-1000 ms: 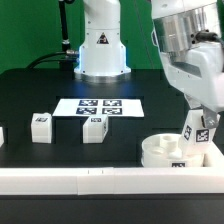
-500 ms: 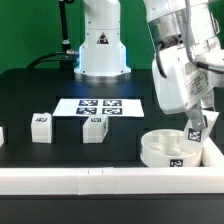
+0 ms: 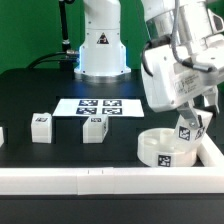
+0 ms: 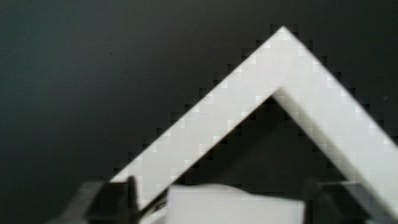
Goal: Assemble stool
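The round white seat [image 3: 163,149] lies at the front right of the table, in the corner of the border bars. My gripper [image 3: 188,122] is shut on a white leg [image 3: 184,132] with a tag on it. It holds the leg tilted, with the leg's lower end at the seat's top on the exterior view's right. Two more tagged legs [image 3: 41,126] [image 3: 93,129] stand on the black table to the exterior view's left. In the wrist view the held leg [image 4: 231,207] sits between the dark fingers [image 4: 114,198]. The seat is partly hidden there.
The marker board [image 3: 100,106] lies flat behind the loose legs. White border bars run along the front [image 3: 90,181] and the right side [image 3: 214,152], and their corner shows in the wrist view [image 4: 285,70]. The robot base [image 3: 102,50] stands at the back.
The arm has swung and turned toward the exterior view's left. The held leg and the seat under it have shifted a little left with it.
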Tool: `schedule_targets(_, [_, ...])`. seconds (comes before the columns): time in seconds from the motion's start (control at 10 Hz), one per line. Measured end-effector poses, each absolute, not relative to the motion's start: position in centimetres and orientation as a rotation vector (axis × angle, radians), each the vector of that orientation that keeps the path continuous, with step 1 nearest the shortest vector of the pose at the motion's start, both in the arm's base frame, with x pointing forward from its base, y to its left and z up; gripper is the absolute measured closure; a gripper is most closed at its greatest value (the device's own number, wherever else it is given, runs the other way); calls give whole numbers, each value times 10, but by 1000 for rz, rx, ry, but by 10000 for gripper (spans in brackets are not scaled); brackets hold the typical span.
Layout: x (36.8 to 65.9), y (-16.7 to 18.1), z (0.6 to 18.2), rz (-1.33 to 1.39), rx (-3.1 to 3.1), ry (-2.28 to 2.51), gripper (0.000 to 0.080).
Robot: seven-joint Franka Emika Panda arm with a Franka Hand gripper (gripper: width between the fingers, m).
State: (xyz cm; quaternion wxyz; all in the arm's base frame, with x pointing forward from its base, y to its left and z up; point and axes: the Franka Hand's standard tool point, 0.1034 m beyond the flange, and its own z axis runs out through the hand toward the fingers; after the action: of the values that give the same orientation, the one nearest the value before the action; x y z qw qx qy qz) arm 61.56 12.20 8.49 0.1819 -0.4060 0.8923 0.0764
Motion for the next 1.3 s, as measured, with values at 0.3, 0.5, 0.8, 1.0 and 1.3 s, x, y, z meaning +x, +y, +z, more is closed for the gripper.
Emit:
schedule_targets(0.3, [604,103,117,153,-1293,2420,164])
schedule_targets(0.5, [597,71,125,121,-1350,2390,152])
schedule_targets(0.8, [596,79,122,125,-1373,2382,151])
schedule_targets(1.0, [591,72,116,112,-1524,2306,151])
schedule_targets(1.3, [589,36,117,85,-1619,2247,151])
